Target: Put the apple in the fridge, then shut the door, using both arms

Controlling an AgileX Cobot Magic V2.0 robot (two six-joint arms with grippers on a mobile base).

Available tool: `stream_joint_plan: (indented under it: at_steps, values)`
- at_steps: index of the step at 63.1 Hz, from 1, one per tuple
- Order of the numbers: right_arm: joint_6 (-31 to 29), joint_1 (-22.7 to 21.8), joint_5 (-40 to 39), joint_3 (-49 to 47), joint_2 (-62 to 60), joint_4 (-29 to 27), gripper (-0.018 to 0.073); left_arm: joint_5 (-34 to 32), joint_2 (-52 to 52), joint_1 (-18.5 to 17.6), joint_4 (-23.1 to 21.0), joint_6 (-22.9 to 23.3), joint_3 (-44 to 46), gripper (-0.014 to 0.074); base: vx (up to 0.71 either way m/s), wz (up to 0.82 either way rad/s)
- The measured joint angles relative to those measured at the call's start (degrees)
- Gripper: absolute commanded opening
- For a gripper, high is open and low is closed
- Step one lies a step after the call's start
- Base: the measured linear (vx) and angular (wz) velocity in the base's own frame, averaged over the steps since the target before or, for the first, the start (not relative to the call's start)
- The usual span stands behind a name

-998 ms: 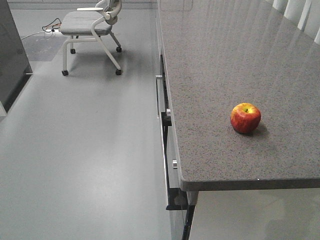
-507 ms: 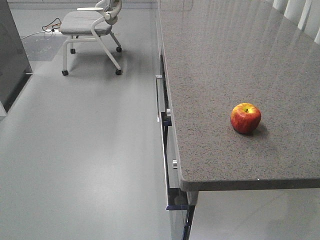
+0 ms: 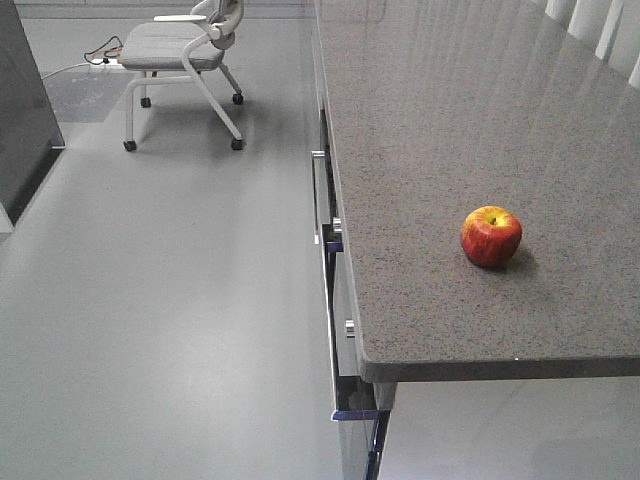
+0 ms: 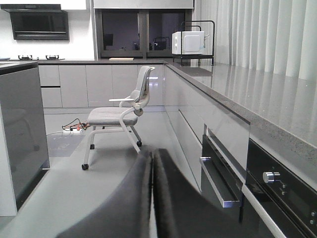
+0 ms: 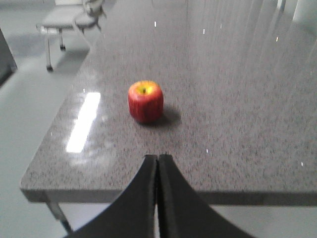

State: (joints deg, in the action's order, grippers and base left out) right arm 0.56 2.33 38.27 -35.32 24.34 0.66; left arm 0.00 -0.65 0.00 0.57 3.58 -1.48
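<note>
You have the apple [image 3: 491, 236] sitting upright on the grey speckled table [image 3: 450, 120], stem dimple up, near the table's front edge and toward its left side, with nothing touching it. From the right wrist camera the apple [image 5: 145, 101] lies straight ahead on the table, and the right arm's fingers [image 5: 148, 191] are clenched flat against each other with nothing between them. They are over the table's near edge and well apart from the fruit. The left arm's fingers [image 4: 141, 198] are likewise pressed shut on nothing. They sit off the table's left side, above the level of its top, and point along the aisle. In that left wrist view you can see a drawer handle [image 4: 218, 186] and an oven knob [image 4: 271, 176] on the front below the table, and a white microwave [image 4: 187, 42] standing at the table's far end. A grey wheeled chair [image 3: 180, 55] stands on the floor left of the table, toward its far end. A dark grey panel [image 3: 20, 110] shows farther left of the table, across the open floor; you cannot tell from these views what it belongs to.
</note>
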Motion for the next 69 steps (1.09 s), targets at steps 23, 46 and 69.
stream_joint_plan:
  at_steps: [23,46,69]
  values:
    - [-4.8,0.0,11.7,-11.9,17.9,-0.7,0.0384,0.0,0.0,0.0,0.0,0.0,0.0,-0.0006,0.00,0.00]
    - [-7.8,0.0,11.7,-17.6,32.2,-0.7,0.0587,0.0,0.0,0.0,0.0,0.0,0.0,-0.0006,0.00,0.00]
    - [-8.7,0.0,11.4,-24.2,44.2,-1.3,0.0587,0.0,0.0,0.0,0.0,0.0,0.0,-0.0006,0.00,0.00]
